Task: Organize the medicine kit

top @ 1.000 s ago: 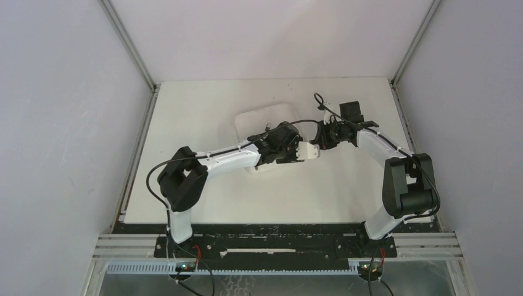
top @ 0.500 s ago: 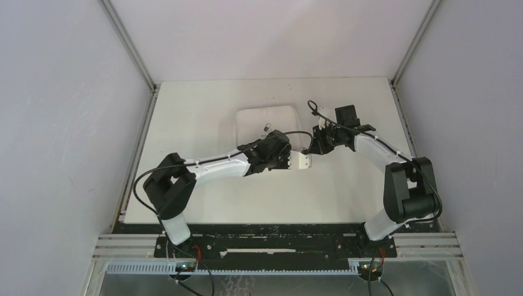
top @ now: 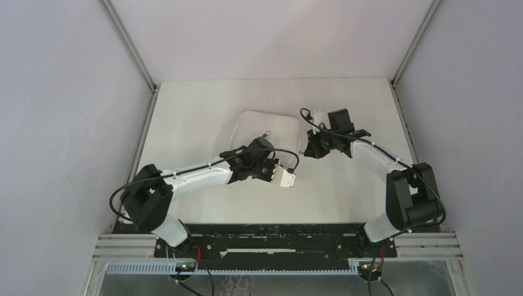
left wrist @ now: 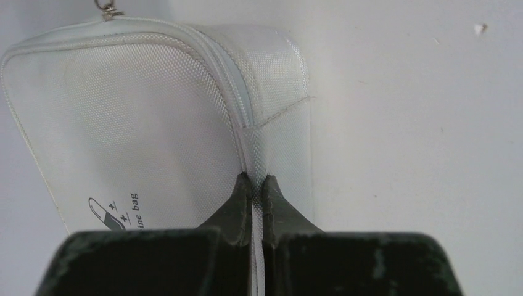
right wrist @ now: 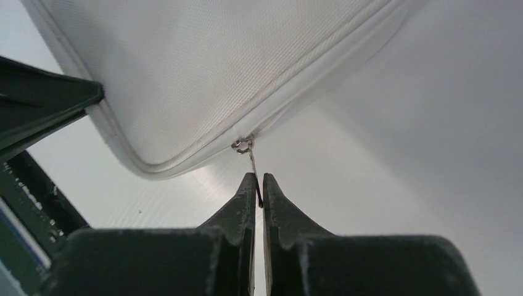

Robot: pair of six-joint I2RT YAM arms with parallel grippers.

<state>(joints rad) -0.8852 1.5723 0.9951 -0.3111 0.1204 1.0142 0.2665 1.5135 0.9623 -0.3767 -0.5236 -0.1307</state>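
Note:
The medicine kit is a white rounded-square zip case lying closed and flat mid-table. In the left wrist view its textured top carries a small pill logo. My left gripper is shut on the thin fabric strip at the kit's edge, at the near side of the case. My right gripper is shut on a metal zipper pull at a corner of the kit, on its right side. Another metal loop shows over the middle of the case.
The white table is boxed in by pale walls left, right and behind. A black rail runs along the near edge by both arm bases. Part of the left arm shows dark at the left of the right wrist view.
The left gripper has shut on the kit's edge strip and the left arm has drawn back toward the near left. The right gripper moved left with the zipper pull. The kit now lies flat.

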